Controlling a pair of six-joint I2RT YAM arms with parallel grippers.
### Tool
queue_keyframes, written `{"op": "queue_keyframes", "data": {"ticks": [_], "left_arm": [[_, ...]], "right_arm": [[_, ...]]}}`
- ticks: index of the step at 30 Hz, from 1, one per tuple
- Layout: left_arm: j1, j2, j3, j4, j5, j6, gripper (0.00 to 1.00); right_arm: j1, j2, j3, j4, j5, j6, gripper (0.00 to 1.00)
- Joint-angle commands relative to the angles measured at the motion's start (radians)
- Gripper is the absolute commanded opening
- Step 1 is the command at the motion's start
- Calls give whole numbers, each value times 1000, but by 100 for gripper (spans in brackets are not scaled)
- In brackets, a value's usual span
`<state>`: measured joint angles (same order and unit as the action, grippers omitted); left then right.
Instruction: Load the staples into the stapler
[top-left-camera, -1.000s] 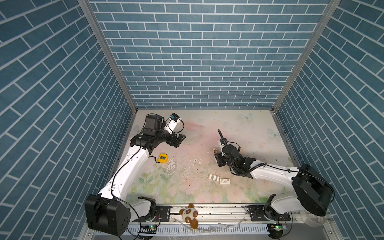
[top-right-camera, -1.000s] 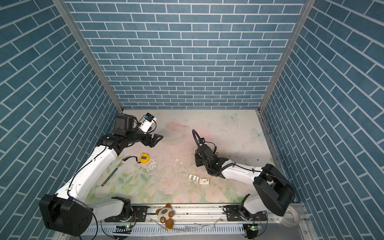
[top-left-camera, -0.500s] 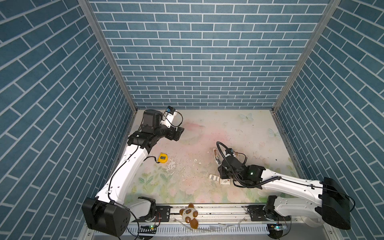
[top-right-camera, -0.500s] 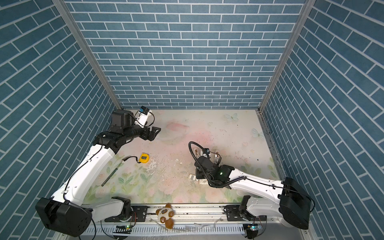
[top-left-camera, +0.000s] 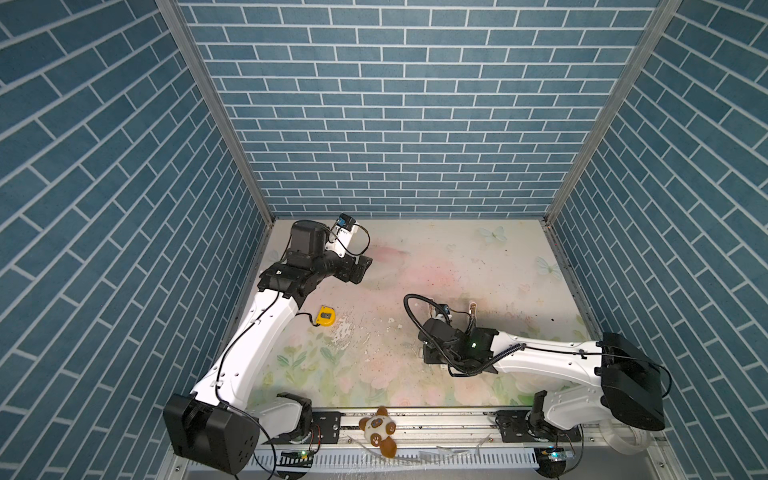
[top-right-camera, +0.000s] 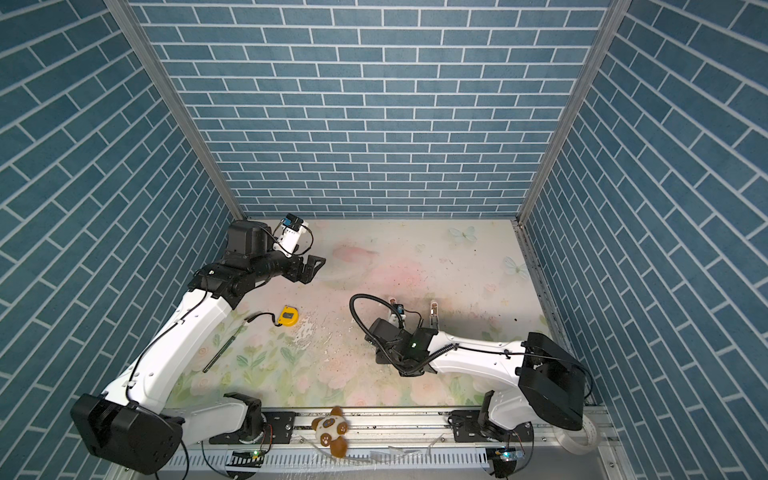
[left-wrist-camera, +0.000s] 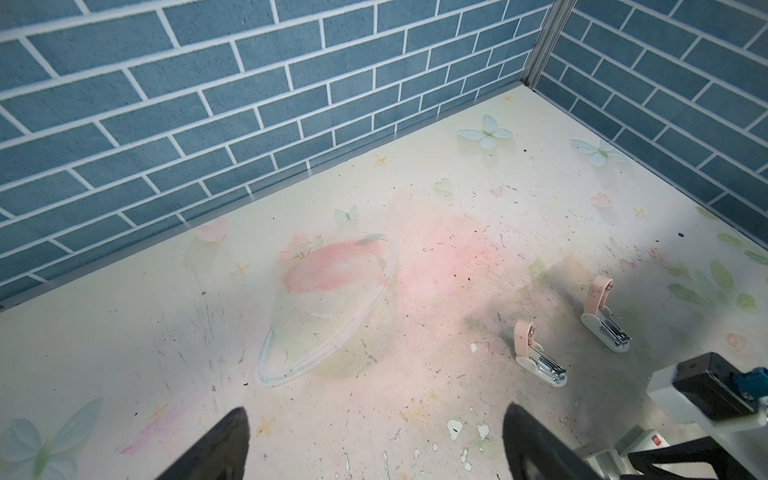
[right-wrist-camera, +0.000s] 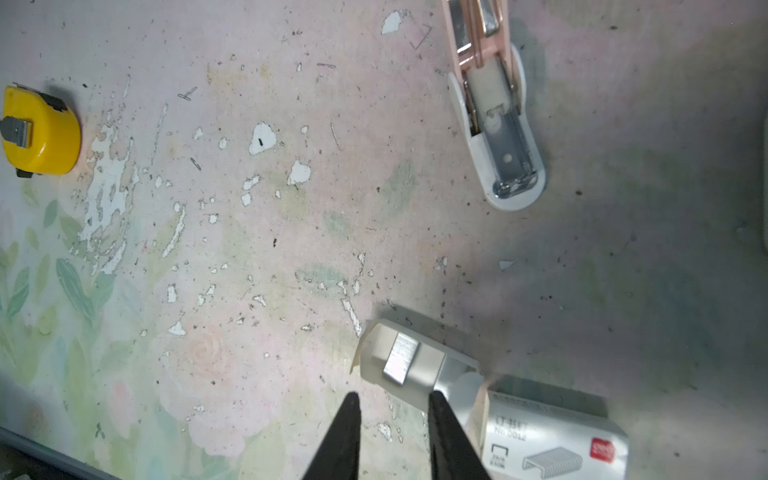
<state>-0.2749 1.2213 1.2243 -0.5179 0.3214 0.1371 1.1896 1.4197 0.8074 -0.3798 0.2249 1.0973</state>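
Staples (right-wrist-camera: 400, 358): one short silver strip lies in the white tray (right-wrist-camera: 376, 343) on the tabletop (right-wrist-camera: 249, 249), just ahead of the right tool.
Sleeve (right-wrist-camera: 552, 436): it lies right beside the tray's right end.
Stapler (right-wrist-camera: 498, 137): it is open, with the pink top tipped up and the metal channel showing. It is well apart from the tray.
Second stapler (left-wrist-camera: 604, 320): it stands open near the first one.
Right tool (right-wrist-camera: 392, 399): its two tips are a little apart with nothing between them. One tip sits over the tray's edge.
Left tool (left-wrist-camera: 376, 411): its tips are wide apart and hold nothing, far from the staples.
Strip slips: the strip is thin and flat, so the tips may slide off it. They may pinch the tray wall, and then the tray comes up too.
Strip snaps: a hard squeeze may break the strip into bits.
Tray moves: the tray looks light. A bump from the tip over its edge may push it away or flip it, and the staples spill.
Channel: it is narrow, so a tilted strip may jam or fall beside the stapler.
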Motion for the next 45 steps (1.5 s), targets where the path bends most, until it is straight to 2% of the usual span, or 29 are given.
{"op": "queue_keyframes", "data": {"ticks": [1, 11, 45], "left_arm": [[-6, -17, 15, -7, 16, -16, 96], [-6, -11, 7, -1, 30, -15, 96], [-7, -23, -3, 9, 48, -11, 97]], "right_arm": [[4, 27, 14, -6, 21, 57, 28], [3, 93, -3, 78, -13, 73, 25], [3, 184, 21, 67, -6, 77, 24]]}}
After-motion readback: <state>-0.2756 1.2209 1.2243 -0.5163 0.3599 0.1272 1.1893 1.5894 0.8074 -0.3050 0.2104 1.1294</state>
